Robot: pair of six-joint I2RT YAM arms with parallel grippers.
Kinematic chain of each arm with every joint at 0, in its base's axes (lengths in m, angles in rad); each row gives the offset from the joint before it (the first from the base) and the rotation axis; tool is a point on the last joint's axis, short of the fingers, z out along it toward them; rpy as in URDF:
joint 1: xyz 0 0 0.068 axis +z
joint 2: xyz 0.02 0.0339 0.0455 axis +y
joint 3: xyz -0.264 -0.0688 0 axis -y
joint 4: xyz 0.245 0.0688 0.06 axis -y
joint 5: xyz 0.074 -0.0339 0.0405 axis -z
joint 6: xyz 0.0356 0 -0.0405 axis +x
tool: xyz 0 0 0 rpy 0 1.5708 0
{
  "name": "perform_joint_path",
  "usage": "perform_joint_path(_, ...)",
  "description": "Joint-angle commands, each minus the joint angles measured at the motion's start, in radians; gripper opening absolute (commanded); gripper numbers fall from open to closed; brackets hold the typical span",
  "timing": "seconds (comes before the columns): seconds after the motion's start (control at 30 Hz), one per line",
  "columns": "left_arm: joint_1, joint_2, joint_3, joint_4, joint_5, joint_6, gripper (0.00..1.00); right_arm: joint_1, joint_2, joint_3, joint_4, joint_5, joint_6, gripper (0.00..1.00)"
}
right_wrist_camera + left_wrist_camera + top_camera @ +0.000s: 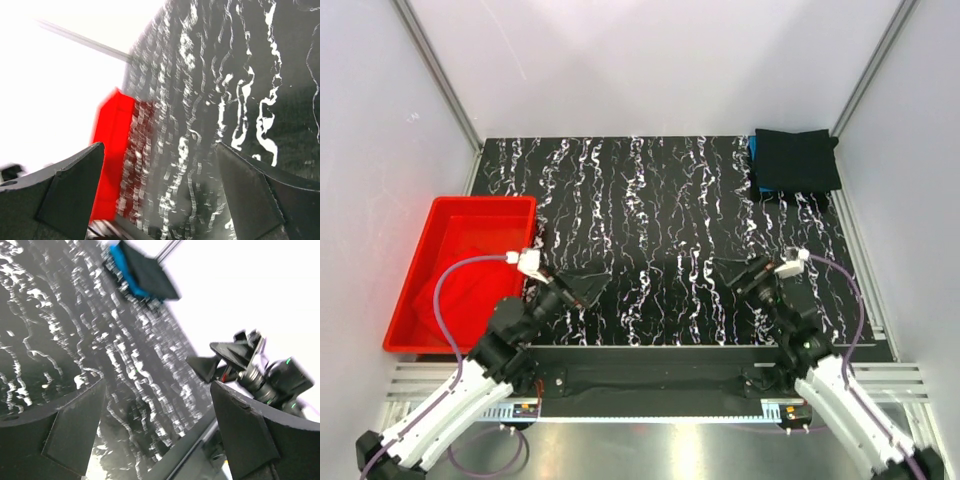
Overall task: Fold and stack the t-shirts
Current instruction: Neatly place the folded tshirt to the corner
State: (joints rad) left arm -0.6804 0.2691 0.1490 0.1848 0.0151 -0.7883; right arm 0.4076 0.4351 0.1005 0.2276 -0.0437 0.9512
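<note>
Black t-shirt point(796, 160) lies folded atop blue t-shirt point(121, 267) on the bench point(660, 200), well apart from the red tub point(485, 202). Red t-shirt point(460, 290) sits inside the tub, apparently unfolded; folding and stacking it remain outstanding. Left tool point(157, 420), near the tub, and right tool point(160, 185), farther off, are both spread and empty.

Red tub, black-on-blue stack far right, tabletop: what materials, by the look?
The red tub: apparently rigid plastic, smooth, with a straight moulded rim. The black t-shirt over the blue t-shirt: soft matte fabric, folded flat. The table: black with white marble-like veining, somewhat glossy; print or stone, unclear.
</note>
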Motion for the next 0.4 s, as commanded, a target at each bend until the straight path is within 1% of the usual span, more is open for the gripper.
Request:
perform_joint_path(0.0,0.002,-0.135,-0.100,0.120,-0.030,-0.115,0.92,0.002,-0.366,-0.034,-0.382,0.122,0.150,1.00)
perform_joint_path(0.03,0.002,-0.163,-0.120,0.127,-0.029,-0.126,0.92,0.002,-0.428,-0.041,-0.440,0.133,0.181,1.00)
perform_joint_path(0.07,0.004,-0.198,-0.137,0.124,-0.029,-0.135,0.92,0.003,-0.386,-0.007,-0.457,0.152,0.196,1.00)
perform_joint_path(0.1,0.001,-0.250,-0.178,0.122,-0.027,-0.158,0.93,0.004,-0.284,0.011,-0.502,0.162,0.219,1.00)
perform_joint_path(0.13,0.004,-0.278,-0.195,0.116,-0.026,-0.169,0.93,0.004,-0.239,0.028,-0.504,0.159,0.228,1.00)
perform_joint_path(0.17,0.002,-0.316,-0.212,0.111,-0.023,-0.180,0.93,0.005,-0.205,0.021,-0.481,0.141,0.219,1.00)
perform_joint_path(0.2,0.004,-0.341,-0.233,0.105,-0.021,-0.196,0.93,0.004,-0.167,0.004,-0.391,0.080,0.201,1.00)
perform_joint_path(0.23,0.004,-0.393,-0.242,0.088,-0.021,-0.206,0.93,0.004,-0.158,-0.013,-0.349,0.056,0.186,1.00)
perform_joint_path(0.27,0.004,-0.416,-0.247,0.075,-0.021,-0.213,0.93,0.004,-0.157,-0.056,-0.309,0.045,0.184,1.00)
perform_joint_path(0.3,0.004,-0.429,-0.252,0.067,0.009,-0.230,0.93,0.004,-0.182,-0.077,-0.244,-0.002,0.192,1.00)
perform_joint_path(0.37,0.004,-0.397,-0.259,0.148,0.057,-0.241,0.93,0.004,-0.228,-0.099,-0.199,-0.036,0.184,1.00)
